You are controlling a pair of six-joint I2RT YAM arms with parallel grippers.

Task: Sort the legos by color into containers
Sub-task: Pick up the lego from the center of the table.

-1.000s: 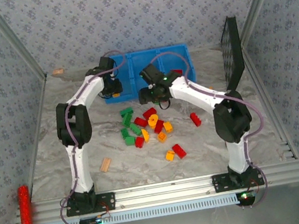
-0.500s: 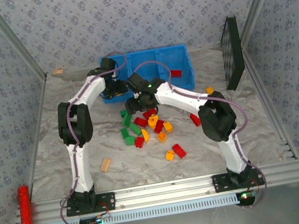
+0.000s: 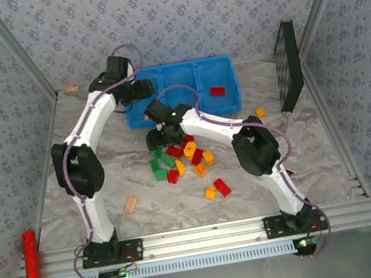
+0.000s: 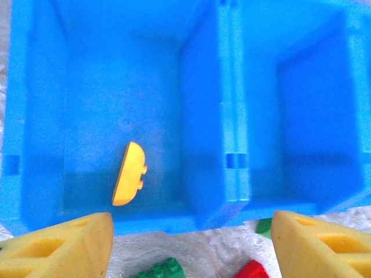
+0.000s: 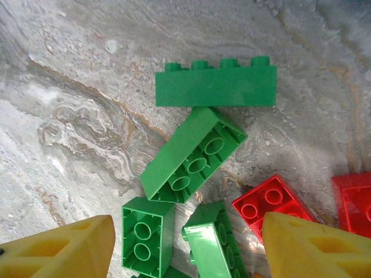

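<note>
Legos point(image 3: 181, 155) lie mostly in a loose heap of red, green and orange on the counter point(image 3: 316, 160), just in front of the blue bin point(image 3: 181, 65). Far to the left of the bin, at the near edge, I see a red glittery cylinder point(image 3: 31, 259). A tan wooden block point(image 3: 131, 204) sits well in front of the bin's left end.

My left end effector point(image 4: 191, 234) hangs over the bin's left end, its yellow fingers point(image 4: 58, 246) spread wide with nothing between them. On the floor of the left compartment point(image 4: 104, 87) lies one curved orange piece point(image 4: 130, 174), near the front wall.

My right end effector point(image 5: 185, 243) sits low over the heap's left side, just in front of the bin's left part, with its fingers apart and gripping nothing. Under it a long green brick point(image 5: 215, 87) shows its side and a row of studs. An upturned green brick point(image 5: 194, 155) touches it at an angle, with a small green brick point(image 5: 148, 231) also upturned and a red brick point(image 5: 272, 202) just to its right.

A red lego point(image 3: 217, 91) rests in the bin's right compartment. An orange-and-red pair point(image 3: 216, 189) lies touching, well in front of the bin's right end. To the right of the bin I see a lone orange lego point(image 3: 260, 112), and beyond it a black grid panel point(image 3: 288, 66) stands upright.
</note>
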